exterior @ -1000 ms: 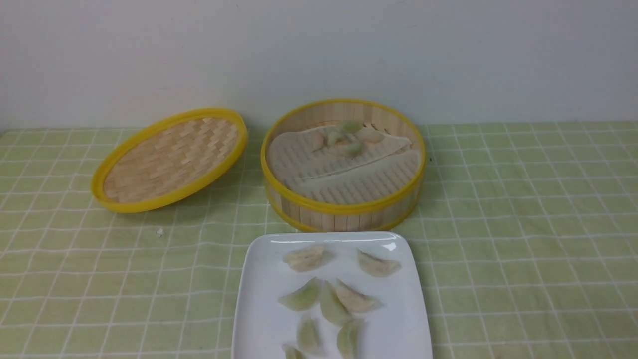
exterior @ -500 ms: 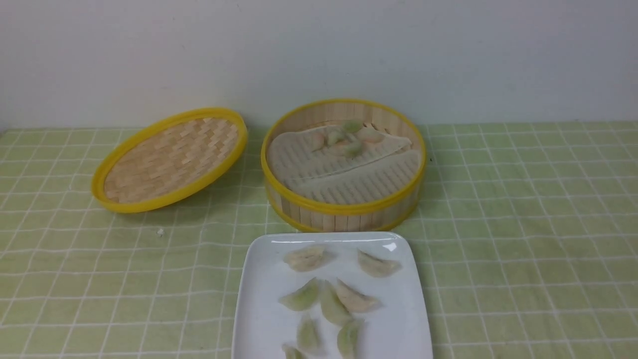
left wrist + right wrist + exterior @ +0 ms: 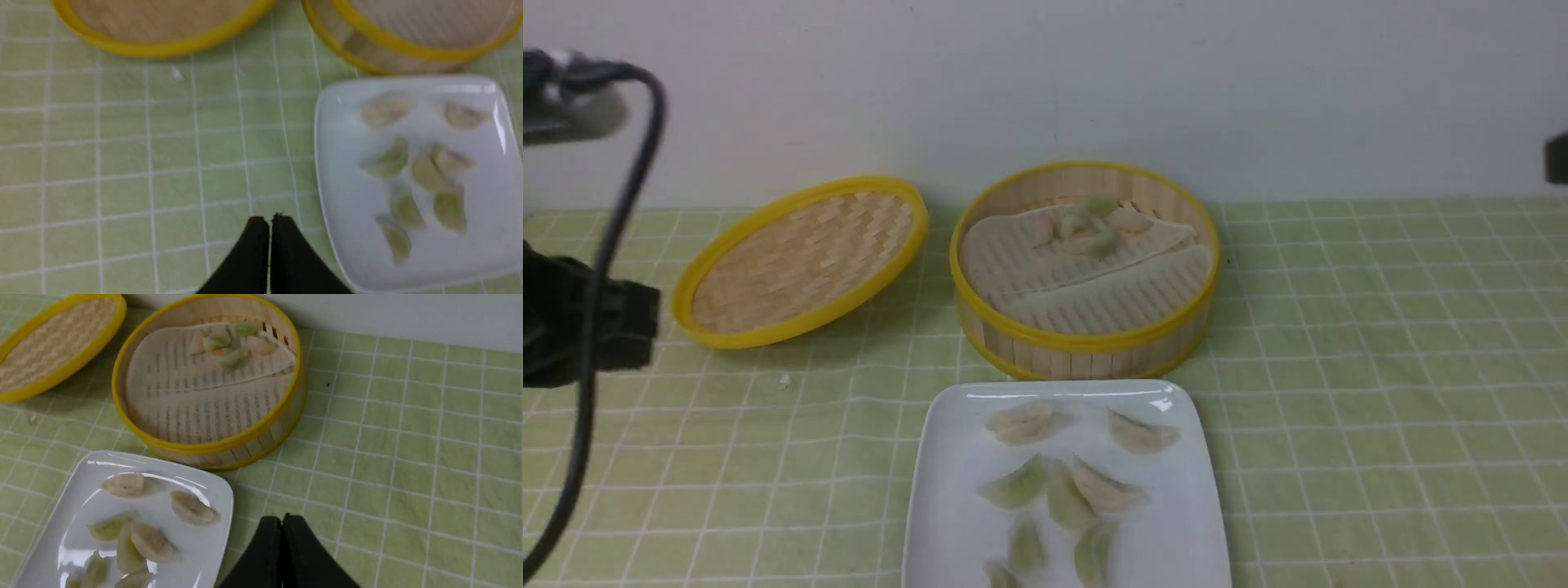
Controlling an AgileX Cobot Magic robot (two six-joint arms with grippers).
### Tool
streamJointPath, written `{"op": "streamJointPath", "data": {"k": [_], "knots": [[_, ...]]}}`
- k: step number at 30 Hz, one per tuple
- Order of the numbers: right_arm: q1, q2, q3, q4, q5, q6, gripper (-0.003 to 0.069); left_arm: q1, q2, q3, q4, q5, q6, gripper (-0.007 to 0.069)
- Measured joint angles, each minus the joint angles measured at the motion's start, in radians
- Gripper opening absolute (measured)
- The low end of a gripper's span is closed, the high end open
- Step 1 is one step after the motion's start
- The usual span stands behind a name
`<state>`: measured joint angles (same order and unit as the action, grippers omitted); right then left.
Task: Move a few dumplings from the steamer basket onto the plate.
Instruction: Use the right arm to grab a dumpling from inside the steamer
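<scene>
The steamer basket [image 3: 1086,339] stands at the middle back, with a small heap of green and pinkish dumplings [image 3: 1086,227] at the far side of its whitish liner. In front of it lies the white plate [image 3: 947,490] with several dumplings [image 3: 1066,494] on it. My left gripper [image 3: 269,218] is shut and empty, hovering over the cloth just left of the plate [image 3: 347,204]. My right gripper [image 3: 282,517] is also shut and empty, over the cloth beside the plate's [image 3: 204,547] right far corner, short of the basket [image 3: 204,447]. In the front view only the left gripper's fingertips show.
The woven bamboo lid [image 3: 805,261] leans tilted to the left of the basket. A small white crumb [image 3: 785,380] lies on the green checked cloth. My left arm's black body and cable [image 3: 580,327] fill the left edge; a dark sliver of the right arm [image 3: 1558,159] shows at the right edge.
The left arm's black body and cable have come into the front view at the left edge, and a sliver of the right arm at the right edge. Basket, plate and dumplings have not moved.
</scene>
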<state>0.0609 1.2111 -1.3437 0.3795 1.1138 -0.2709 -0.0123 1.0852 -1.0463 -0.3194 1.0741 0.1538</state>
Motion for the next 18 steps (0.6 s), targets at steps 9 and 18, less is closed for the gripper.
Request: {"op": "streamJointPath", "data": {"k": [9,18], "knots": [[0.200,0.406,-0.331,-0.045,0.022,-0.034,-0.0013,0.000,0.025,0.009,-0.078,0.001,0.138,-0.0006],[0.289,0.886,-0.777,-0.065,0.110,-0.036,0.0000,0.000,-0.010,0.017,-0.077,0.019,0.144,-0.0006]]}}
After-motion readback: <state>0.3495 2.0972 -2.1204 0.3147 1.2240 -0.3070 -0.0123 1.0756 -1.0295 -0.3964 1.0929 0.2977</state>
